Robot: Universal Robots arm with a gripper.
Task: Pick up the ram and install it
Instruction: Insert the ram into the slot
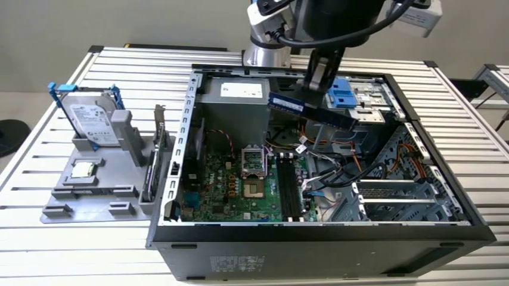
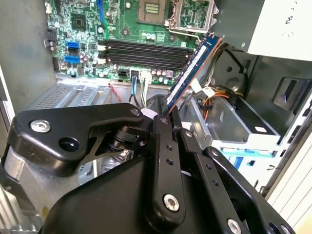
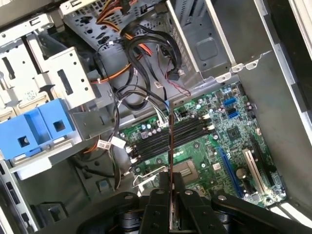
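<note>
The ram [image 1: 334,117] is a long dark blue stick with black chips, and my gripper [image 1: 316,89] is shut on it. It hangs tilted in the air above the open computer case [image 1: 318,231], over the cables near the drive bays. In the second wrist view the ram [image 2: 187,73] sticks out from my gripper [image 2: 170,122] toward the motherboard. In the first wrist view I see the ram [image 3: 171,146] edge-on as a thin line from my gripper [image 3: 171,179], crossing the black memory slots [image 3: 190,131] well above them. Those memory slots [image 1: 288,190] lie right of the processor socket.
A grey holder [image 1: 95,190] at the exterior view's left carries a silver hard drive with blue rails [image 1: 89,119], a processor chip [image 1: 82,170] and an upright card [image 1: 157,152]. Inside the case are loose cables [image 1: 330,170], a blue drive bracket [image 1: 342,95] and the power supply [image 1: 238,98].
</note>
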